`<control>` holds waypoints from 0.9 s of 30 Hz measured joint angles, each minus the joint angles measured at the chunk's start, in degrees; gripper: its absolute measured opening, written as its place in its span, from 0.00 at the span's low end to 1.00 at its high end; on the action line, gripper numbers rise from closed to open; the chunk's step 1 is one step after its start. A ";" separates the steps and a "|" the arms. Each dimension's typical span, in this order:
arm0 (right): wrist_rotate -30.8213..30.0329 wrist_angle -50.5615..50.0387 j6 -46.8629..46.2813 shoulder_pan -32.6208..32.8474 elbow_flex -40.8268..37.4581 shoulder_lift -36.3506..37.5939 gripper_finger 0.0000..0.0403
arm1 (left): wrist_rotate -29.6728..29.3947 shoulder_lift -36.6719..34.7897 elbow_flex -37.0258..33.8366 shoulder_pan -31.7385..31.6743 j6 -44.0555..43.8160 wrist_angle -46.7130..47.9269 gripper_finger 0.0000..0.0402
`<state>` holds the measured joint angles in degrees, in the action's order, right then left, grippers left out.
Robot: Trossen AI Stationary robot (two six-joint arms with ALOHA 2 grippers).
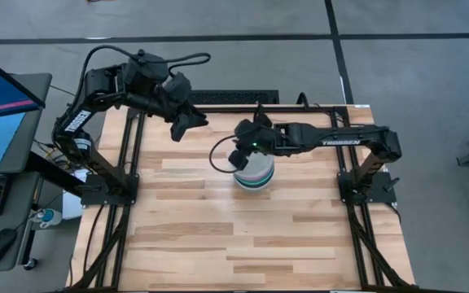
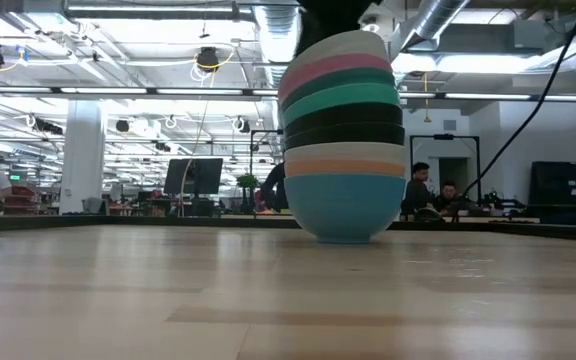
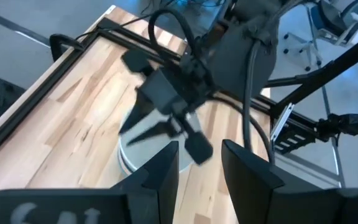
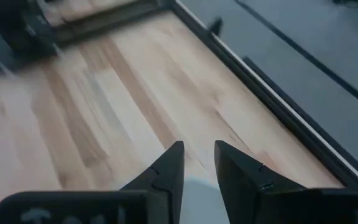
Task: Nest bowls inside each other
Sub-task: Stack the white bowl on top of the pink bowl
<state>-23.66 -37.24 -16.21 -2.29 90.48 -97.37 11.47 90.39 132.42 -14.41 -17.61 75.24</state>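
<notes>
The bowls stand nested in one stack (image 1: 255, 175) near the table's middle, resting on a cyan-blue bottom bowl (image 2: 343, 205). Above it the low view shows orange, black, teal and pink rims and a white top bowl (image 2: 333, 45). My right gripper (image 1: 236, 156) is open and hangs just over the stack's far-left rim. The white rim (image 4: 197, 196) shows low between its fingers. My left gripper (image 1: 187, 124) is open, raised over the table's far left and looking toward the stack (image 3: 135, 158). My right gripper (image 4: 197, 146) points down at the white top bowl's rim. I cannot tell whether its fingers touch that rim, because the gripper's own body covers the spot in the low and high views.
Bare wooden tabletop (image 1: 218, 236) lies open on the near side and to both sides of the stack. Black frame rails (image 1: 129, 163) run along the left and right edges. People sit in the room beyond the table (image 2: 420, 185).
</notes>
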 joint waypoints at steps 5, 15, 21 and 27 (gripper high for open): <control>-0.45 -7.79 -2.63 0.54 -0.13 1.29 0.28 | -0.25 0.02 0.00 0.02 -0.03 0.61 0.28; -8.21 -15.07 -11.41 9.95 -0.13 1.51 0.28 | -0.27 0.02 0.00 0.02 -0.02 0.90 0.28; -12.75 -13.39 -19.26 14.25 -4.07 1.57 0.28 | -0.29 0.02 0.00 0.02 -0.04 0.87 0.28; -17.27 -12.94 -22.80 16.59 -7.34 1.47 0.28 | -0.20 0.02 0.00 0.02 -0.93 0.79 0.28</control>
<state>-40.93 -50.17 -39.00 14.31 83.13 -95.90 11.27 90.41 132.42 -14.39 -18.53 76.03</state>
